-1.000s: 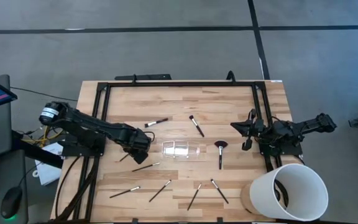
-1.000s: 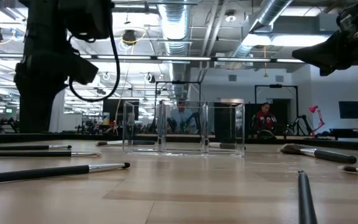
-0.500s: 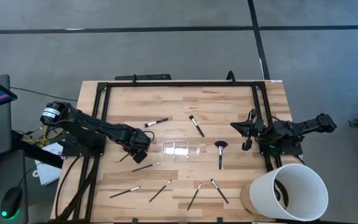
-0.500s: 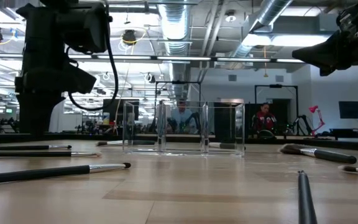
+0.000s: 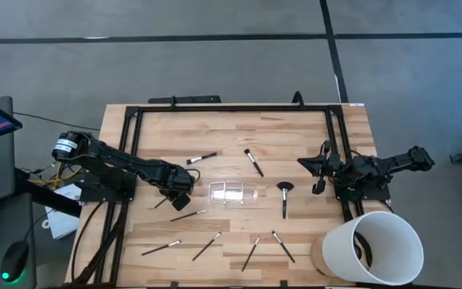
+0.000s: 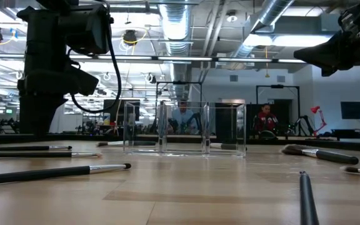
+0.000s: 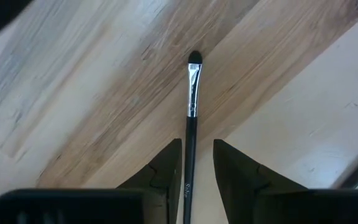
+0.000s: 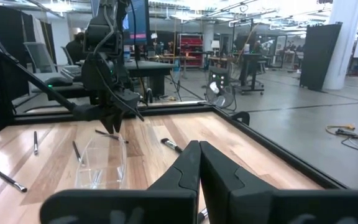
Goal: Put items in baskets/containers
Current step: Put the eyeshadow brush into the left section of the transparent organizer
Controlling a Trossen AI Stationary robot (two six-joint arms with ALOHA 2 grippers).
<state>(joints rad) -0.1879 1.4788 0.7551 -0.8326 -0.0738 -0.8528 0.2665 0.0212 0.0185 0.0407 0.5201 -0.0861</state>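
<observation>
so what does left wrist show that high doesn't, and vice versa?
Left wrist only: the left tool straddling one thin dark-handled brush with a silver ferrule, fingers either side with gaps, not clamped.

High only: the clear plastic rectangular tray with nothing visible inside, the fan-headed brush, the large white bucket, and the right tool parked at the table's right edge.

Both: the wooden table.

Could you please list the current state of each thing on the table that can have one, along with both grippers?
clear tray: upright at the table's middle, no brush seen inside.
left gripper: open, low at the table, its fingers straddling the small brush.
small brush: lying flat on the wood, not gripped.
fan brush: lying flat right of the tray.
right gripper: shut, empty, waiting at the table's right edge.
white bucket: upright, open-topped.
</observation>
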